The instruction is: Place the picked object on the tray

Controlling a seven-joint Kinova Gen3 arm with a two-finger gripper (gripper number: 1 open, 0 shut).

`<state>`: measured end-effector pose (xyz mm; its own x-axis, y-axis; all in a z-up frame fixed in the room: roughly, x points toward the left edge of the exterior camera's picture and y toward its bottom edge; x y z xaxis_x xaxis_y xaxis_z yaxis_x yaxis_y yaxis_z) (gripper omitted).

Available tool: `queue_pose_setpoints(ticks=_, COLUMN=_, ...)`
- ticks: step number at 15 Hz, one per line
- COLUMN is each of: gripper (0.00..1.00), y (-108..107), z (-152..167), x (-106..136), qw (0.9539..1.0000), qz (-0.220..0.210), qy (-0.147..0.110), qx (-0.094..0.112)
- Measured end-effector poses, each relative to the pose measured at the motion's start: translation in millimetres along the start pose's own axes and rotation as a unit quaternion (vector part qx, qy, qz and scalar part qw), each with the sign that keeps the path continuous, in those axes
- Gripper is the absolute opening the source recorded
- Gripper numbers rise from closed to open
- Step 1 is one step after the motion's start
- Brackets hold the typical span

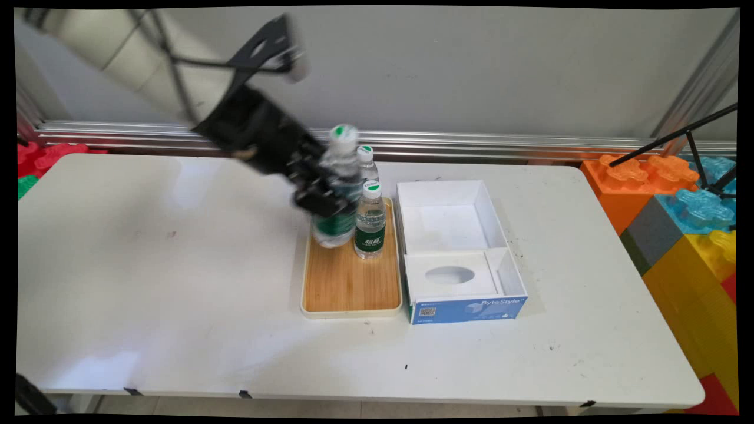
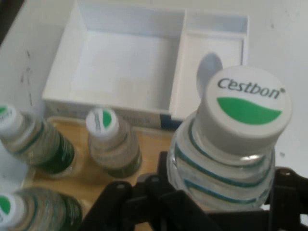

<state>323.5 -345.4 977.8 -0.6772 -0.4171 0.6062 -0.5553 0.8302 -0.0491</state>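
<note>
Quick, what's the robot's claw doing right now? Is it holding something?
Gripper: shut on a water bottle with a white and green cap, held over the wooden tray.

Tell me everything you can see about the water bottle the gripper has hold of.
The held bottle is clear ribbed plastic with a green label and a white cap printed Cestbon over a green swoosh. The gripper clamps its middle, holding it slightly tilted, its base well above the wooden tray, not touching it. Other small bottles stand close beside it.
</note>
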Motion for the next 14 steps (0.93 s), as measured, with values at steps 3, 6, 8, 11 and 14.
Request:
queue_pose_setpoints(ticks=3, gripper=0.00, y=-5, z=1, x=-32, qw=0.9999, qz=0.012, qy=0.005, qx=-0.010)
queue_pose_setpoints(ticks=6, gripper=0.00, y=-8, z=16, x=-56, qw=0.9993, qz=0.026, qy=0.020, qx=-0.020)
queue_pose_setpoints(ticks=8, gripper=0.00, y=-12, z=30, x=-68, qw=0.9984, qz=0.039, qy=0.032, qx=-0.027)
queue_pose_setpoints(ticks=11, gripper=0.00, y=-19, z=49, x=-82, qw=0.9969, qz=0.056, qy=0.044, qx=-0.034)
queue_pose_setpoints(ticks=14, gripper=0.00, y=-29, z=68, x=-98, qw=0.9953, qz=0.068, qy=0.055, qx=-0.042)
